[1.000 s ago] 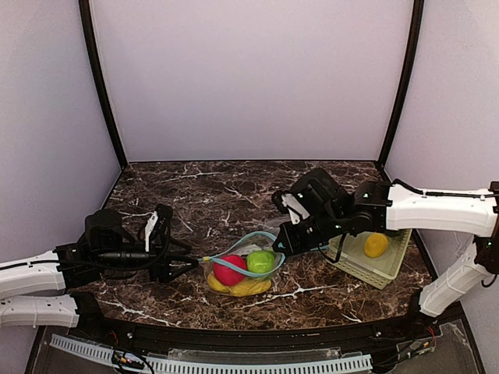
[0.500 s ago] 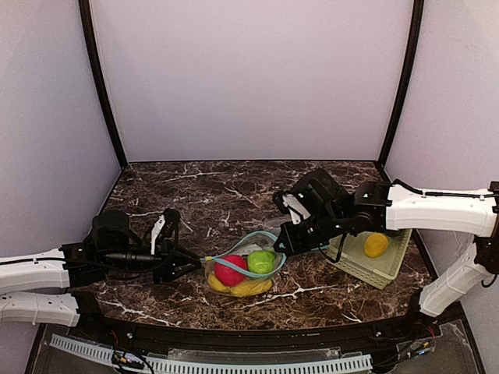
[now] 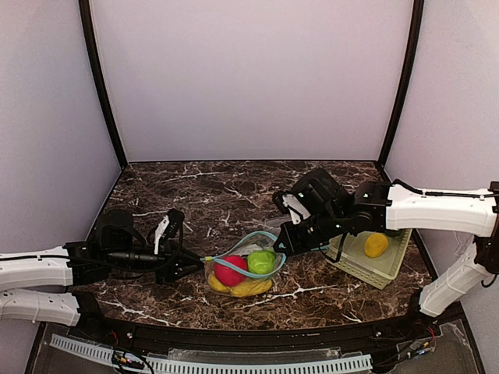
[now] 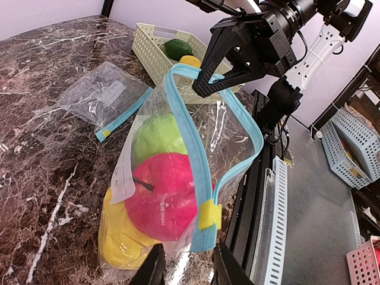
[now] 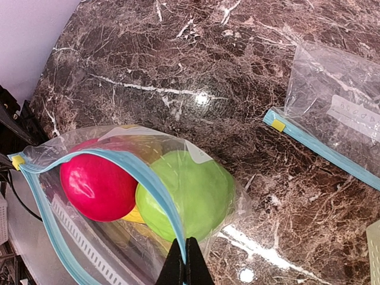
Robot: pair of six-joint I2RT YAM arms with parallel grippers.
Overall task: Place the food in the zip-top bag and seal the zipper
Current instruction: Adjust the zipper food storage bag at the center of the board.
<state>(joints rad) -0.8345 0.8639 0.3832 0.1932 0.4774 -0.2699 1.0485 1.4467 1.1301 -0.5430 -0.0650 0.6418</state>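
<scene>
At the front middle of the table (image 3: pixel 195 195), the food, a red ball (image 3: pixel 228 270) and a light green ball (image 3: pixel 260 261) over yellow pieces (image 3: pixel 249 287), sits inside the zip-top bag (image 3: pixel 242 269), whose mouth gapes; one yellow piece (image 3: pixel 376 244) lies apart in the basket (image 3: pixel 355 269). Your right gripper (image 5: pixel 185 261) is pinched together on the blue zip track (image 4: pixel 191 136) at its right end, while your left gripper (image 4: pixel 187 267) straddles the yellow slider (image 4: pixel 209 215) end with its jaws narrowed, and whether they bite cannot be told. Recommend you seat that hold fully and keep the track taut between both grips before you draw the slider.

Unsealed zip-top bag (image 4: pixel 228 139), red ball (image 4: pixel 163 196), green ball (image 4: pixel 157 136), yellow pieces (image 4: pixel 119 237) inside
</scene>
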